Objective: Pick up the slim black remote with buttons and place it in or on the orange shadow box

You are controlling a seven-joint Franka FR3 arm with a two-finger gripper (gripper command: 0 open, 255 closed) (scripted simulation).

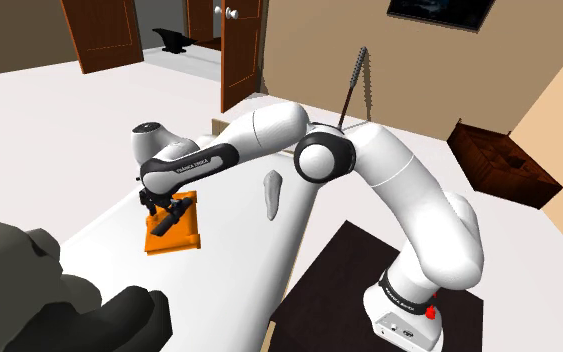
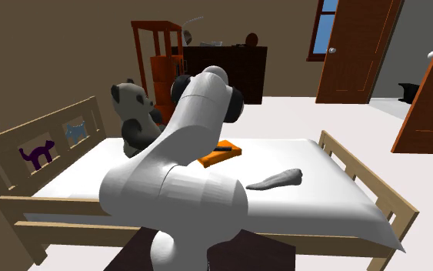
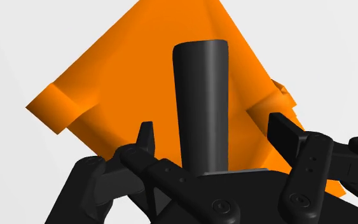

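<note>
A wide bed point(image 2: 326, 202) with a white sheet and a pale wooden frame serves as the work surface. The white Franka arm with dark joints point(image 1: 401, 180) rises from its dark stand point(image 1: 344, 268) at the shoulder view's lower right and reaches up and to the left over the sheet. In the second exterior view a black-and-white panda plush toy point(image 2: 134, 115) sits by the slatted headboard, behind the arm.

The flat orange shadow box point(image 1: 159, 241) lies on the sheet near the middle of the bed, directly under the hand. A limp, tapered grey object point(image 2: 278, 179) lies on the sheet well apart from it, towards the second exterior view's right.

The slim black remote point(image 3: 199, 105) lies flat on top of the orange box, its length running away from the hand. No buttons can be made out on it.

The all-black two-finger gripper point(image 3: 213, 124) hangs just over the box with its fingers point(image 3: 147, 137) spread wide. The remote lies between them, with a gap on each side, so neither finger touches it.
</note>
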